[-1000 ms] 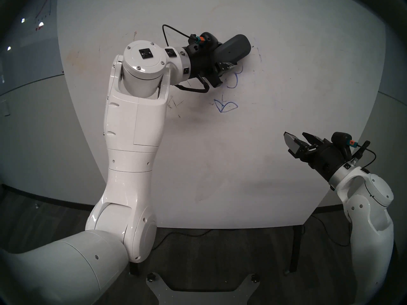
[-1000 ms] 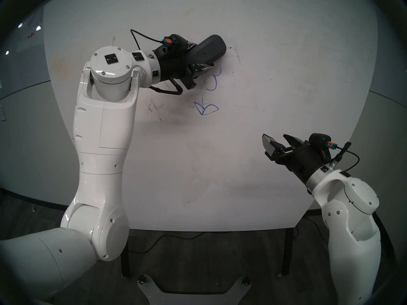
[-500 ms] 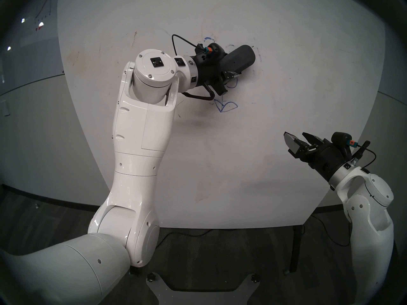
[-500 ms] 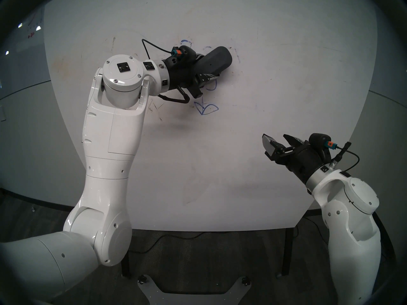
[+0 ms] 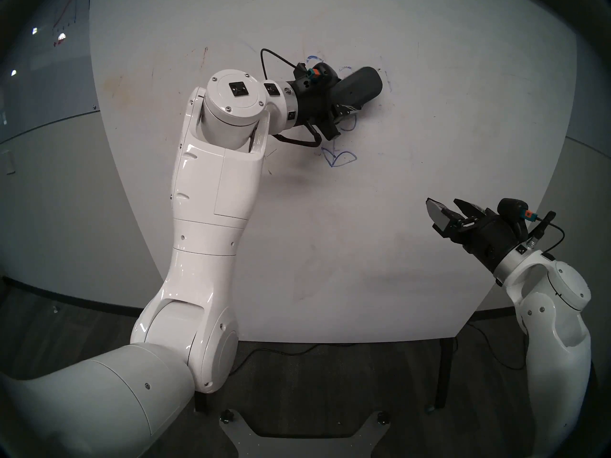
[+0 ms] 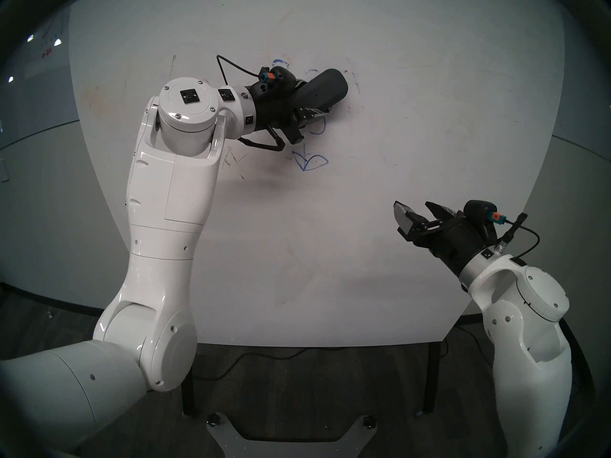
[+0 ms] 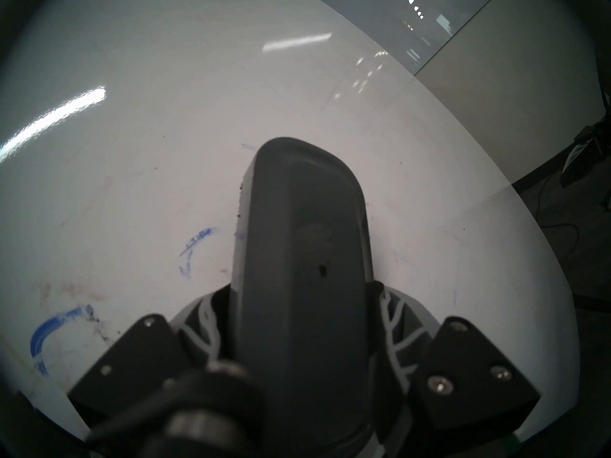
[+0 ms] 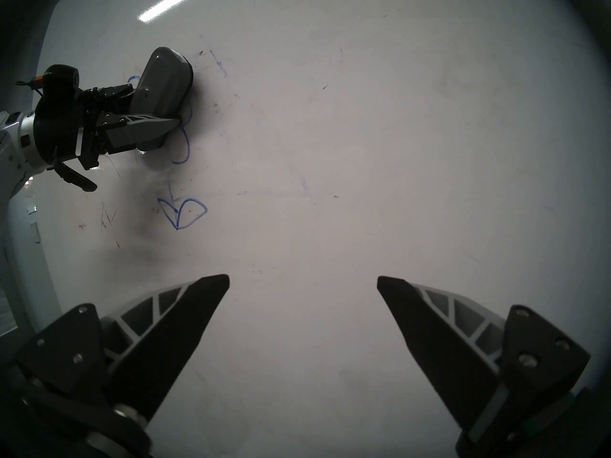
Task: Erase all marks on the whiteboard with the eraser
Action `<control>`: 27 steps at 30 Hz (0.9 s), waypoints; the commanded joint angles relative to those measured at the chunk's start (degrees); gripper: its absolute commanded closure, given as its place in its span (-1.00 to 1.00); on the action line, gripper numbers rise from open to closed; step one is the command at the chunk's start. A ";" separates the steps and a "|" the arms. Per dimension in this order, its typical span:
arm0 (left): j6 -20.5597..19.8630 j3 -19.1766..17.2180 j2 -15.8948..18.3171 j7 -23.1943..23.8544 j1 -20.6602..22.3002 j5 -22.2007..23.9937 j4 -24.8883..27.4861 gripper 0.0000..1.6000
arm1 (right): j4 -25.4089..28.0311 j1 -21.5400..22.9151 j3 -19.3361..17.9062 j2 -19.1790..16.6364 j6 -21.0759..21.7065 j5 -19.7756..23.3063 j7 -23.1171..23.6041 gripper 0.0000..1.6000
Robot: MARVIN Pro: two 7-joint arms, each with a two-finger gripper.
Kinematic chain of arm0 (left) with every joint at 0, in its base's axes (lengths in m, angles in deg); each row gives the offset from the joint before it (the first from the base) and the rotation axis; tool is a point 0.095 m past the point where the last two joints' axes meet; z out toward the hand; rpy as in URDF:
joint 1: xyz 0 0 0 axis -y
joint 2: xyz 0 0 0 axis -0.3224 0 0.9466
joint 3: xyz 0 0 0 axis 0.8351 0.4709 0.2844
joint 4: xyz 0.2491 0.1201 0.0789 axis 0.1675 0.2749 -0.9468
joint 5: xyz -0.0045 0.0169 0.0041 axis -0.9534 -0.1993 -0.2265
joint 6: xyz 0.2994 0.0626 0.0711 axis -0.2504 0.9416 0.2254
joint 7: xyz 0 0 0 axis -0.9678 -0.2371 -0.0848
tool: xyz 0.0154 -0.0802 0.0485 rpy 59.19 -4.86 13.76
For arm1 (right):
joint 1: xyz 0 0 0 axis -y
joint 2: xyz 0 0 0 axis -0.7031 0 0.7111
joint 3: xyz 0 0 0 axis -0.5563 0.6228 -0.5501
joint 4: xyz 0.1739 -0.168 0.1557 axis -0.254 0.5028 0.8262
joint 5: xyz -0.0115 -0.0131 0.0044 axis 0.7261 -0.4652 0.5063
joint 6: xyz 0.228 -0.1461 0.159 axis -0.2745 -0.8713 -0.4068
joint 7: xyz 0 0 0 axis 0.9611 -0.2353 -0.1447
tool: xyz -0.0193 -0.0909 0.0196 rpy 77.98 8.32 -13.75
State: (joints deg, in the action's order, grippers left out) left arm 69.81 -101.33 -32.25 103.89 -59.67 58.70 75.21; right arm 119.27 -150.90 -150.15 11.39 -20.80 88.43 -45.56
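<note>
1 eraser [image 5: 358, 86] in play, dark grey oblong w/ rounded ends, pinched across its width near the back end by the left gripper [image 5: 344, 98]. Its long axis runs low-left to up-right in the head view, free end pointing up-right, lying against the whiteboard [image 5: 429, 150] in the upper middle.

Marks [image 5: 340, 158], counting what shows: 2 leaf loops w/ a short bit of stem between them, well below the eraser; 1 curved blue loop just under the gripper, touching the lower finger's tip in the right wrist view; 2 smeared blue arcs up-left of the eraser, plus a few faint blue streaks to its right.

2 arms total. Right gripper [image 8: 302, 282] is low on the right, fingers spread wide w/ nothing between them, apart from the drawing.
</note>
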 commanded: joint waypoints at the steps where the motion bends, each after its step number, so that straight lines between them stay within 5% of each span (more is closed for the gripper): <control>1: -0.35 -2.95 1.48 -4.51 1.95 -2.70 -2.49 0.49 | 0.99 0.24 0.00 -0.11 -0.09 0.00 0.09 -1.00; 2: 0.06 -2.93 1.55 -4.46 1.60 -2.59 -1.99 0.45 | 0.99 0.24 0.00 -0.11 -0.09 0.00 0.09 -1.00; 5: 1.12 -2.71 1.63 -4.81 0.56 -2.85 -0.79 -0.48 | 1.00 0.24 -0.01 -0.11 -0.08 0.00 0.09 -1.00; 9: 3.17 -2.63 1.21 -5.58 -0.96 -3.39 0.56 -0.58 | 1.00 0.24 -0.01 -0.11 -0.08 0.00 0.08 -1.00; 10: 3.54 -2.40 1.20 -6.28 -1.35 -3.26 0.98 -0.87 | 1.00 0.24 -0.01 -0.11 -0.08 0.00 0.08 -1.00; 12: 3.83 -2.79 0.72 -5.54 -1.53 -3.62 1.28 -1.00 | 1.01 0.24 -0.01 -0.11 -0.08 0.00 0.08 -1.00; 19: 8.80 -3.24 -0.63 -8.25 -2.12 -6.33 2.60 -1.00 | 1.00 0.24 -0.01 -0.11 -0.08 0.00 0.08 -1.00; 27: 8.86 -2.77 -0.55 -10.40 -1.86 -7.06 2.04 -1.00 | 1.04 0.22 -0.01 -0.10 -0.06 -0.01 0.06 -1.00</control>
State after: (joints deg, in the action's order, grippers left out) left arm 80.55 -102.12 -33.03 96.95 -62.44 54.14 78.56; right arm 119.26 -150.90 -150.15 11.39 -20.80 88.43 -45.56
